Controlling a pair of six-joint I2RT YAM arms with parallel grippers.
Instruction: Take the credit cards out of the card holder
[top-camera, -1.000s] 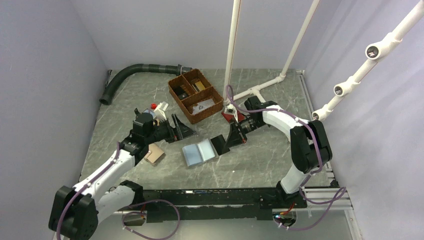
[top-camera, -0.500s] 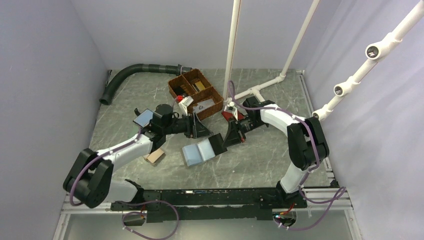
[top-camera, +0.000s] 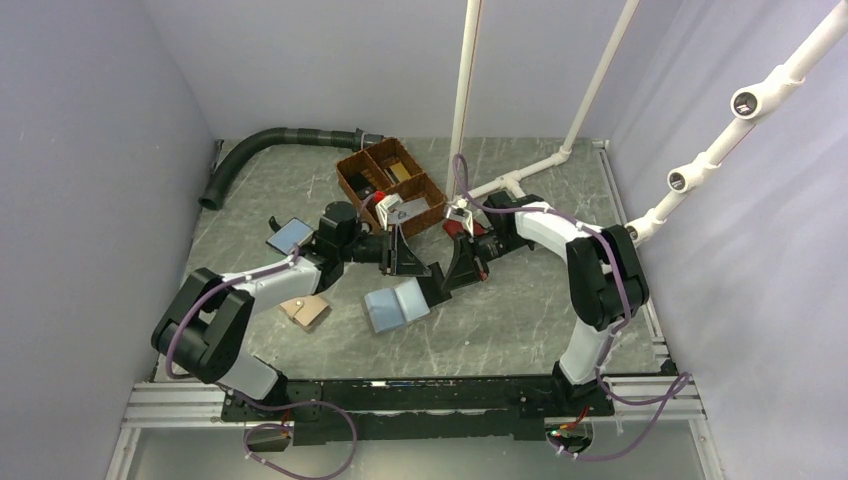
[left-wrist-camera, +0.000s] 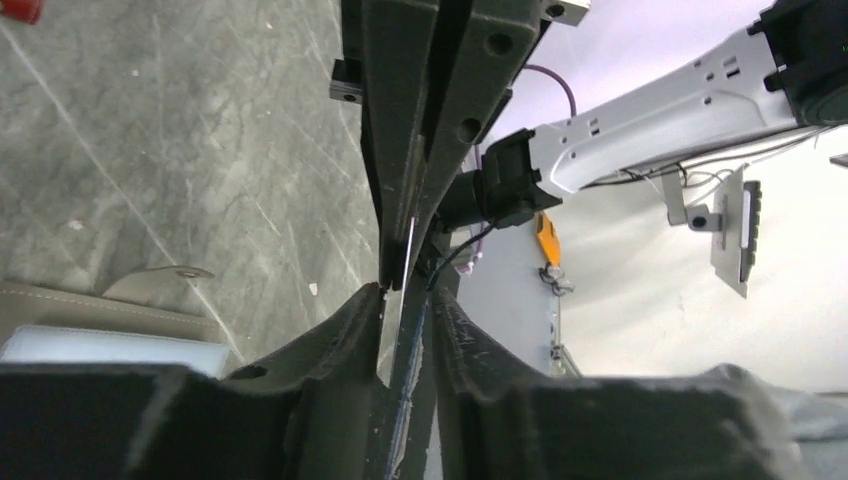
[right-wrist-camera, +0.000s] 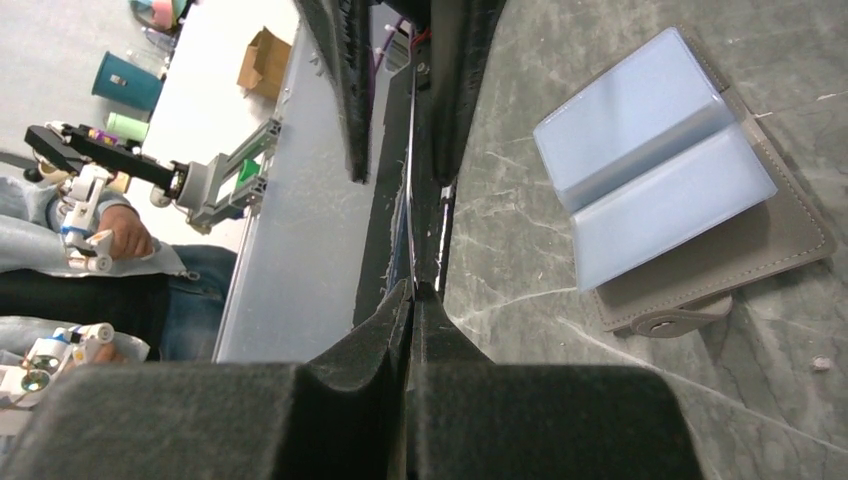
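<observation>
Tabletop (top-camera: 520, 325), veined grey (lilac walls (top-camera: 90, 150))

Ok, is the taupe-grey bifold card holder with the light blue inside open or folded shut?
Open. The card holder lies spread flat on the grey marbled table, both light blue halves facing up.

Grey marble-look table (top-camera: 500, 320), matt and finely scratched. The card holder (right-wrist-camera: 660, 170) is grained, stitched, leather-like taupe outside, with smooth, faintly glossy pale blue plastic pockets inside. The right gripper (right-wrist-camera: 411, 292) and left gripper (left-wrist-camera: 408, 300) have matt black, rough, ridged plastic fingers. Thin, smooth, black credit card (left-wrist-camera: 409, 250). At the far side: brown woven wicker basket (top-camera: 347, 185), ribbed black hose (top-camera: 250, 150), smooth white plastic pipes (top-camera: 463, 90).
</observation>
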